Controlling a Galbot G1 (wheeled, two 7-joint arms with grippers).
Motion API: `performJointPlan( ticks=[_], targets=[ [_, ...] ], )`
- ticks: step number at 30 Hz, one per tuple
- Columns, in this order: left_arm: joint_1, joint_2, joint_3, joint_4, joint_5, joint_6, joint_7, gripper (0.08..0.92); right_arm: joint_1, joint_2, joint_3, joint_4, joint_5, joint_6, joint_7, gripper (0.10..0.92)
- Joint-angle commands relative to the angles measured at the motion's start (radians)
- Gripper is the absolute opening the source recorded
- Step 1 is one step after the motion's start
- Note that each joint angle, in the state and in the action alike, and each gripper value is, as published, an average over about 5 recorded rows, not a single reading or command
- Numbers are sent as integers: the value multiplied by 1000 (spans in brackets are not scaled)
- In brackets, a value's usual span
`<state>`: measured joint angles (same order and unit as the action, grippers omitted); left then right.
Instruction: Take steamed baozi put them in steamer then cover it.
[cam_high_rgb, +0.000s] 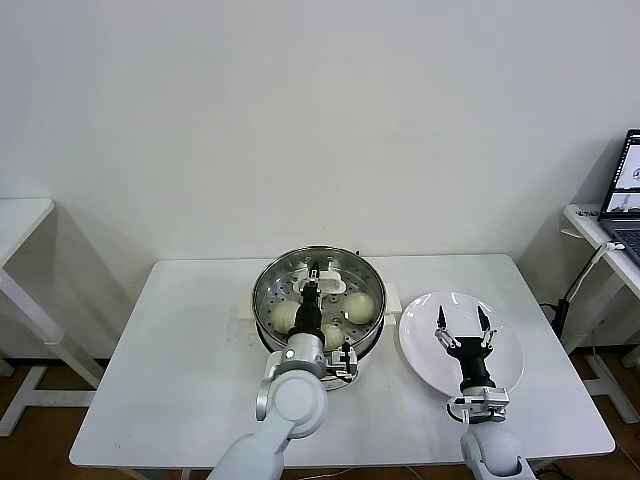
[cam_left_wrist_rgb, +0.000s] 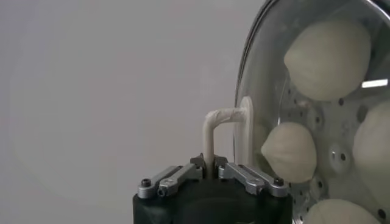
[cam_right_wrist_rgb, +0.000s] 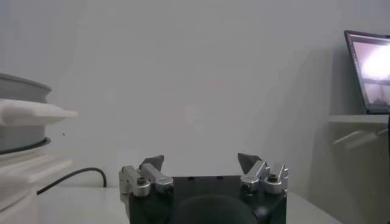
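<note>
Baozi (cam_left_wrist_rgb: 328, 56) — cream-white, smooth, round — under clear glass cover (cam_left_wrist_rgb: 259, 91).

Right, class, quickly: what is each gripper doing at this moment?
Left gripper: shut on the cover handle, over the steamer.
Right gripper: open, holding nothing, above the plate.

Left hand (cam_high_rgb: 313, 283) hides part of cover (cam_high_rgb: 320, 290); 1 baozi (cam_high_rgb: 332, 335) half-hidden.

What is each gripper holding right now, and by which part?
The left gripper is shut on the lid, pinching its cream handle over the steamer. The right gripper is open over the plate, holding nothing.
</note>
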<state>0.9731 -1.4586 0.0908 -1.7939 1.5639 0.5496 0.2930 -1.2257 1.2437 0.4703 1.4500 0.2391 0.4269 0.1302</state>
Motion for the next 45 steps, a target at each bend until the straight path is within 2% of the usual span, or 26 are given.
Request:
performJointPlan(
  ticks=[1,10,21,26,30,34,36,38,41,45],
  targets=[
    [9,-1,-5,-19,6,-5,12,218,0,0,0,1,1,0,0,823],
    [40,23,3,-113,-15,-5,15,467,-1,0,1,2,1,0,0,823],
    [103,112,19,-289,-94,3,16,777,3,1,-1,9,-10,-10,4,823],
    [157,188,-24,-427,-229,2,-22,820,-7,-12,-5,35,-8,-68,30,823],
    [235,251,-146,-527,-441,-33,-161,822,-17,-24,-12,75,32,-118,46,823],
    [346,270,-372,-549,-811,-162,-371,823,-32,-30,-5,111,92,-142,23,823],
    [400,253,-488,-520,-1049,-280,-462,823,-37,-29,-3,117,109,-137,13,823],
    [446,230,-588,-471,-1247,-415,-512,823,-42,-29,-3,120,120,-133,6,823],
    [502,204,-707,-371,-1442,-595,-501,823,-46,-30,-5,125,129,-139,4,823],
    [534,182,-807,-234,-1554,-792,-441,823,-49,-32,-6,125,129,-143,6,823]
  ],
)
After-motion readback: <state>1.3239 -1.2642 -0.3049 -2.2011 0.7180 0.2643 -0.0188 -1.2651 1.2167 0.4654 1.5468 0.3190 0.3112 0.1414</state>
